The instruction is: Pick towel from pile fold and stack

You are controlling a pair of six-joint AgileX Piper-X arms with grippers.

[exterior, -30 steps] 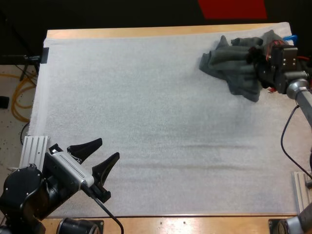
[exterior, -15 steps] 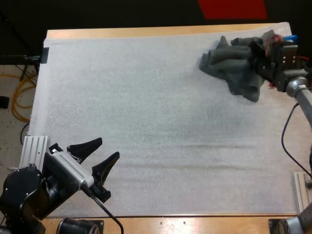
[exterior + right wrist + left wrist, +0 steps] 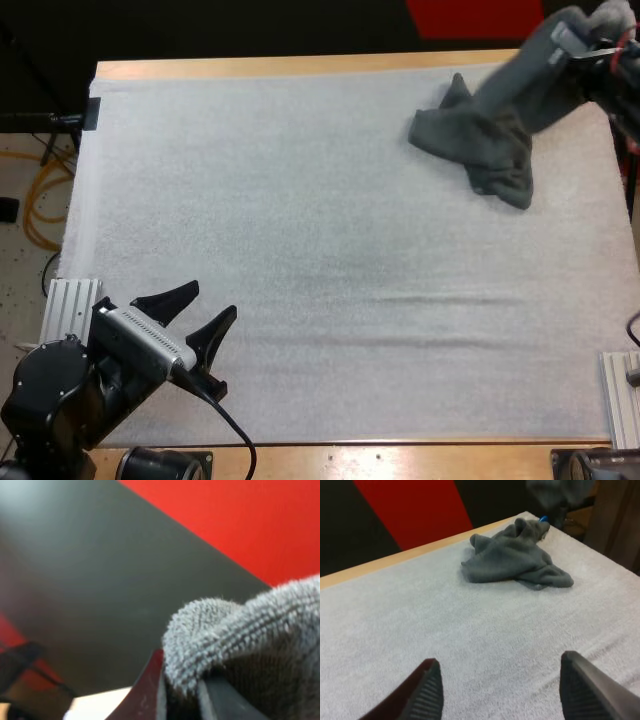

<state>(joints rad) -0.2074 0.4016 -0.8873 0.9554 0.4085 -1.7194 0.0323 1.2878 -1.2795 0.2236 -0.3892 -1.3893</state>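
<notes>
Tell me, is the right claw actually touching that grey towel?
Touching. The right wrist view shows the towel pinched between the two fingers of the right gripper, pressed from both sides.

1) towel point(image 3: 480, 138): dk grey-green cloth, looped nubby pile, soft-looking, matt. 2) mat point(image 3: 300, 250): white, fine-grained rough surface, matt; table point(image 3: 300, 66) edge: pale wood, smooth. 3) left gripper point(image 3: 214, 300): blk plastic, slight sheen, pads point(image 3: 427, 695) w/ ribbed faces.

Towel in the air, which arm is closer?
Right. Jaws of the right arm clamp the towel; the left arm sits far across the mat, jaws open.
</notes>
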